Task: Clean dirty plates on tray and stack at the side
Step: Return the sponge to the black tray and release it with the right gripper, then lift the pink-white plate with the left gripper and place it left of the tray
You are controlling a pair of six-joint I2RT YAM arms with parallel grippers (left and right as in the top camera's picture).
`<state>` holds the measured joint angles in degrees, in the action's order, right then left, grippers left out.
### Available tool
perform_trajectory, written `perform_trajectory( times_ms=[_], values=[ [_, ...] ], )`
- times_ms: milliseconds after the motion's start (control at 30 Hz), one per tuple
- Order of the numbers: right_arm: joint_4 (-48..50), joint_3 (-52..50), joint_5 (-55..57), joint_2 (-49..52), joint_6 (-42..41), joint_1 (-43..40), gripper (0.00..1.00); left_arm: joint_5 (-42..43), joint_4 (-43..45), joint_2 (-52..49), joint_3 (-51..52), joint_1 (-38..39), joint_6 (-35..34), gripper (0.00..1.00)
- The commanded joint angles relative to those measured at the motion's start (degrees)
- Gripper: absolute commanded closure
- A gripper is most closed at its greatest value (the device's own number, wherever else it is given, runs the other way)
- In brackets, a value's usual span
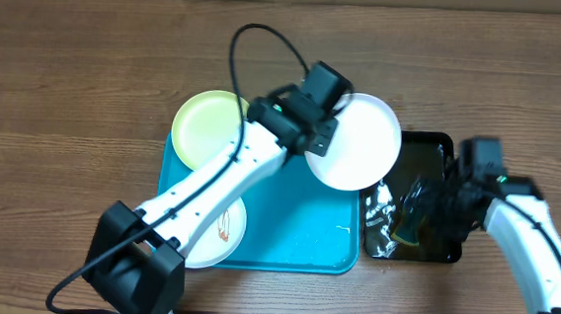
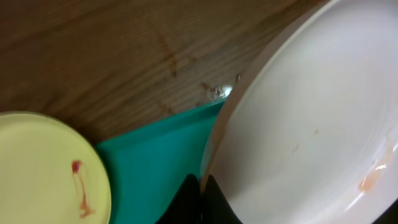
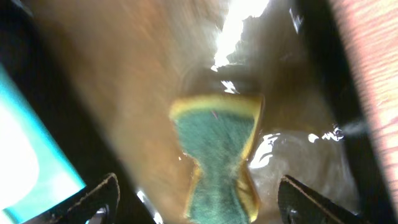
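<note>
Green plate point(image 1: 207, 124), white plate point(image 1: 221, 234) on tray point(image 1: 300, 233); third point(image 1: 359, 143) overhanging.

The brown wood-grain tabletop point(image 1: 68, 83) carries two things towards its near edge. A large turquoise tray point(image 1: 304, 243) lies around the middle, and a smaller glossy black tray point(image 1: 425, 137) sits just beside it on the right.

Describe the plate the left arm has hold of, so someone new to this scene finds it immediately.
On the large turquoise rectangular plastic tray, go to the far right corner beside the narrow glossy black tray. The round white plate there overhangs the rim, pinched by the left hand. The lime-green round plate and the other white plate sit on the tray's left side, ungripped.
</note>
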<state>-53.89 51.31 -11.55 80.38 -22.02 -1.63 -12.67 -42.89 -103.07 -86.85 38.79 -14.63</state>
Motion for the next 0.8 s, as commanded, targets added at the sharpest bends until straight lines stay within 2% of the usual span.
perform_trajectory(
  times_ms=[0,33,333,500,767],
  values=[
    [-2.75,6.99,3.89,-0.33,1.44,-2.73,0.11,-11.76,2.73,1.6,-1.51,3.32,1.14,0.96],
    [-3.5,8.46,5.42,-0.33,1.42,-3.65,0.0,-14.16,3.91,1.6,-1.51,4.57,1.64,0.96],
    [-0.79,10.58,8.11,-0.09,0.7,-16.11,0.0,-34.49,16.02,1.6,-1.51,15.15,11.3,0.96],
    [0.68,10.58,8.07,-0.09,-0.94,-20.92,0.0,-39.93,22.12,1.53,-1.51,19.54,18.95,0.96],
    [0.68,10.58,8.07,-0.09,-0.92,-21.55,0.0,-45.88,33.31,1.18,-1.51,21.68,33.03,0.96]
  ],
)
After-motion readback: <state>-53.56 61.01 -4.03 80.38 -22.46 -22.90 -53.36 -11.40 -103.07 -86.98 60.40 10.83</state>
